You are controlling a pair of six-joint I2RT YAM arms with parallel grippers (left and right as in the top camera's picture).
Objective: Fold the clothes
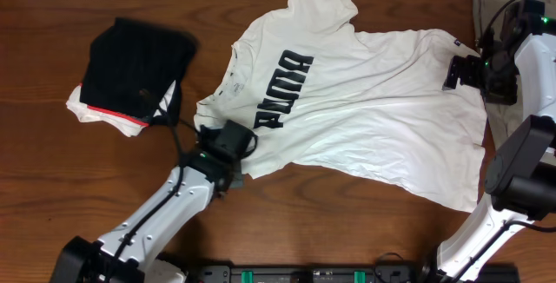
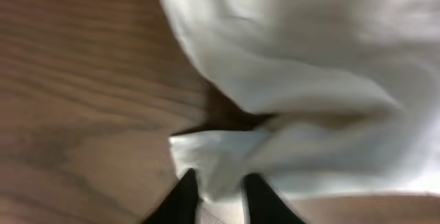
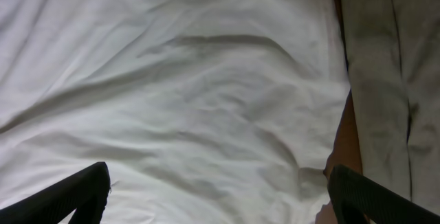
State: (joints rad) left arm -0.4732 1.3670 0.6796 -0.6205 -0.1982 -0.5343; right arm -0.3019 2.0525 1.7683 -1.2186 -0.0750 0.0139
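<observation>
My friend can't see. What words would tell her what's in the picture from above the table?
A white T-shirt with big black letters lies spread, slightly rumpled, on a wooden table. The left gripper is at one sleeve, the right gripper at the hem. A folded black garment lies apart from it.

1. Blur hides whether the left fingers [image 2: 184,198] grip the edge of the T-shirt [image 2: 309,66].
2. Right of the T-shirt, the olive-grey cloth [image 1: 488,9] runs off the picture's edge.
3. Left of the T-shirt, a black garment [image 1: 135,57] covers most of a white cloth [image 1: 87,108].
</observation>
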